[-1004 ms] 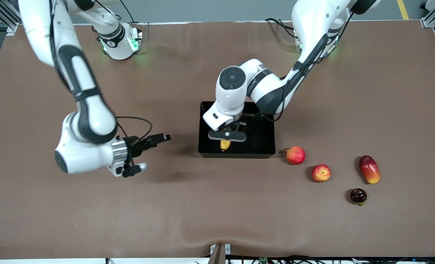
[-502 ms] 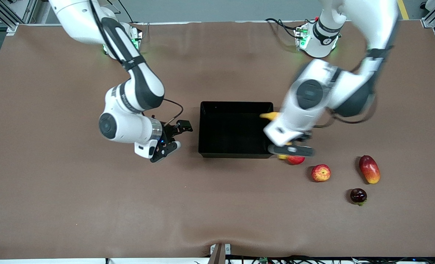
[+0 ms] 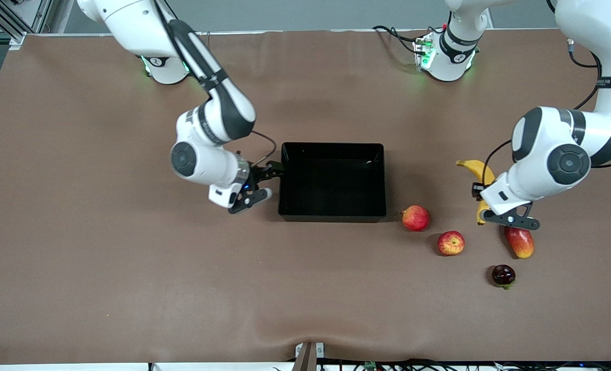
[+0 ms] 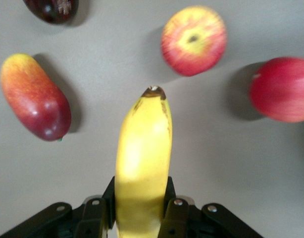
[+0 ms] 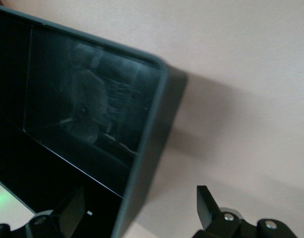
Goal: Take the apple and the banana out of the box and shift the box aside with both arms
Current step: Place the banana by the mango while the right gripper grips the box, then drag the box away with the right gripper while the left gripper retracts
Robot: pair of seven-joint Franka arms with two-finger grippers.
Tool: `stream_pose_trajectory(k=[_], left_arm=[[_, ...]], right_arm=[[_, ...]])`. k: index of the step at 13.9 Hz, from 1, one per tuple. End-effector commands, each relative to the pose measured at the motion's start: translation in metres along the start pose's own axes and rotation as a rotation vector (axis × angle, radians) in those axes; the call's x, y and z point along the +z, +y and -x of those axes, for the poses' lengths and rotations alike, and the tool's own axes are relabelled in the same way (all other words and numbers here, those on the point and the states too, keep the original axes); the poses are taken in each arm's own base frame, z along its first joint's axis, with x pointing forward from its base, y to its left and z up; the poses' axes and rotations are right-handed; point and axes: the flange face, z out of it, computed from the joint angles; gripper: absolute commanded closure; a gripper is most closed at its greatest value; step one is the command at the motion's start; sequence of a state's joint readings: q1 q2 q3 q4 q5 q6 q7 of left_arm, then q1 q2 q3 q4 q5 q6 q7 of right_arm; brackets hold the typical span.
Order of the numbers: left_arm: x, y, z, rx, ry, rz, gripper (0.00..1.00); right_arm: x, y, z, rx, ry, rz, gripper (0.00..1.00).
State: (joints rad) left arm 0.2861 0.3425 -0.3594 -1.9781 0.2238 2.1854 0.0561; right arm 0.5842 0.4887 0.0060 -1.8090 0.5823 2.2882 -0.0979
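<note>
Left gripper (image 3: 483, 202): fingers clamped across the banana (image 3: 483, 181), carried above bare table beside the mango (image 3: 520, 242); stem tip projects past the fingertips toward the apple (image 3: 451, 243). Lower it level onto open table clear of the fruit before releasing. Right gripper (image 3: 262, 183): fingers spread, straddling the wall of the emptied box (image 3: 333, 211), one finger inside, one outside. Close squarely on the rim.

Apple (image 3: 451, 243), banana (image 3: 481, 178) out — box (image 3: 332, 211) empty
</note>
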Motion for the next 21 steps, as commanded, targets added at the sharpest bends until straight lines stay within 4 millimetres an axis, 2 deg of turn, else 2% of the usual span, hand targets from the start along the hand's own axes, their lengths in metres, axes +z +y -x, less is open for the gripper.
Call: stream_pose_trajectory(k=[1,2,4,5,6,7,8,9,10,12,13,14,15,17,19,20,21], left_arm=[[0.051,-0.002,0.005,0.021,0.038,0.025,1.00],[0.069,-0.011,0.004,0.034,0.042,0.015,1.00],[0.090,-0.027,0.003,0.055,0.066,-0.004,1.00],[0.102,-0.032,0.002,0.054,0.066,0.001,1.00],[0.109,-0.033,0.000,0.052,0.066,0.011,1.00],[0.113,-0.033,-0.002,0.050,0.066,0.014,1.00],[0.112,-0.034,-0.004,0.047,0.071,0.015,0.82],[0.108,-0.036,-0.006,0.048,0.079,0.010,0.25],[0.101,-0.038,-0.007,0.048,0.087,0.001,0.00],[0.067,-0.035,-0.013,0.047,0.120,-0.030,0.00],[0.049,-0.039,-0.012,0.039,0.112,-0.047,0.00],[0.025,-0.038,-0.014,0.034,0.109,-0.061,0.00],[0.000,-0.032,-0.013,0.034,0.102,-0.072,0.00],[-0.053,-0.031,-0.010,-0.015,0.106,-0.080,0.00],[-0.106,-0.029,-0.006,-0.068,0.093,-0.048,0.00],[-0.132,-0.028,-0.001,-0.122,0.091,-0.021,0.00],[-0.154,-0.025,0.005,-0.195,0.082,-0.003,0.00]], right_arm=[[0.013,-0.016,0.013,0.049,0.015,0.033,0.00],[0.020,-0.013,0.014,0.055,0.007,0.040,0.00],[0.042,-0.001,0.015,0.058,-0.016,0.068,0.02],[0.048,0.001,0.016,0.062,-0.025,0.071,0.09],[0.049,0.001,0.017,0.066,-0.030,0.071,0.25],[0.052,-0.003,0.018,0.085,-0.032,0.072,0.56],[0.056,-0.009,0.021,0.117,-0.038,0.075,0.88],[0.064,-0.015,0.025,0.161,-0.046,0.080,1.00],[0.066,-0.020,0.027,0.203,-0.047,0.085,1.00],[0.059,-0.016,0.024,0.225,-0.033,0.108,1.00],[0.051,-0.005,0.019,0.227,-0.020,0.126,1.00],[0.040,0.007,0.013,0.241,-0.004,0.136,1.00],[0.024,0.010,0.009,0.248,0.021,0.134,1.00],[-0.007,0.034,0.000,0.290,0.058,0.137,1.00],[-0.058,0.074,-0.005,0.350,0.069,0.138,1.00],[-0.089,0.104,-0.006,0.371,0.076,0.141,1.00],[-0.107,0.137,-0.005,0.353,0.063,0.147,1.00]])
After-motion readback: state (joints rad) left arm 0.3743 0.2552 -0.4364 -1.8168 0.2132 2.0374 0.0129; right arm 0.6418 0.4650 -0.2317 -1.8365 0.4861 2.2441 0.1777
